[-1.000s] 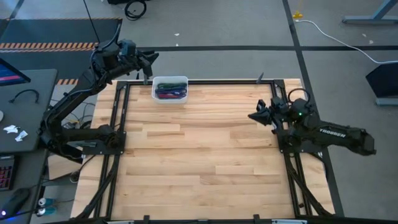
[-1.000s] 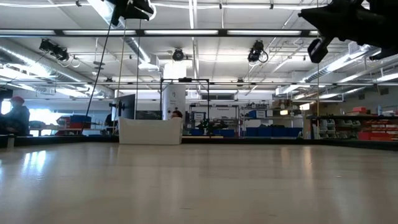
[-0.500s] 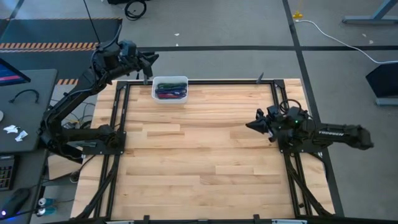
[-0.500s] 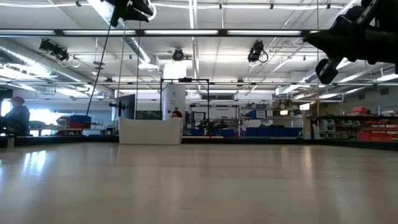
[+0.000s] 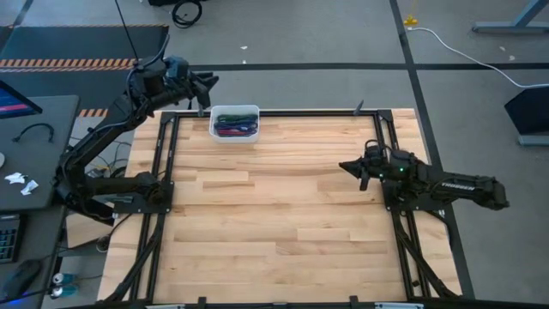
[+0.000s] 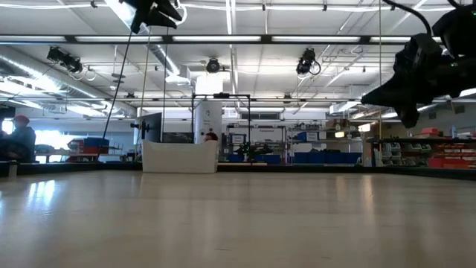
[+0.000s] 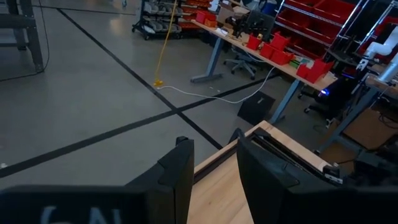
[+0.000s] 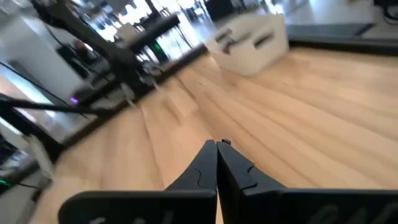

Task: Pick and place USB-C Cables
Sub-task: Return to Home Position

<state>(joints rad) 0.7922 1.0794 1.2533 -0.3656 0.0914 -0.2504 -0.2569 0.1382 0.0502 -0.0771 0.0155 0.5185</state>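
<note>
The USB-C cables [image 5: 232, 128] lie bundled in a small white bin [image 5: 234, 112] at the table's far edge, showing purple, magenta and green strands. The bin also shows in the low view [image 6: 180, 156] and the right wrist view [image 8: 249, 38]; the cables are hidden there. My left gripper [image 5: 208, 83] hangs open and empty beyond the table's far left corner, just left of the bin; its two fingers stand apart in the left wrist view [image 7: 214, 171]. My right gripper [image 5: 346, 167] is shut and empty above the table's right middle, pointing left; its fingertips meet [image 8: 217, 145].
Bare wooden tabletop [image 5: 274, 223] spreads between the black frame rails [image 5: 163, 172] on both sides. A desk with a monitor and a black looped cord [image 5: 33, 130] stands left of the table. A white floor cable [image 5: 463, 51] runs beyond the far edge. A person sits far off [image 6: 21, 138].
My right gripper has come down toward the table and shifted slightly toward the near and left edges, the arm stretching out flatter; its fingers stay shut. The left arm and the bin have kept still.
</note>
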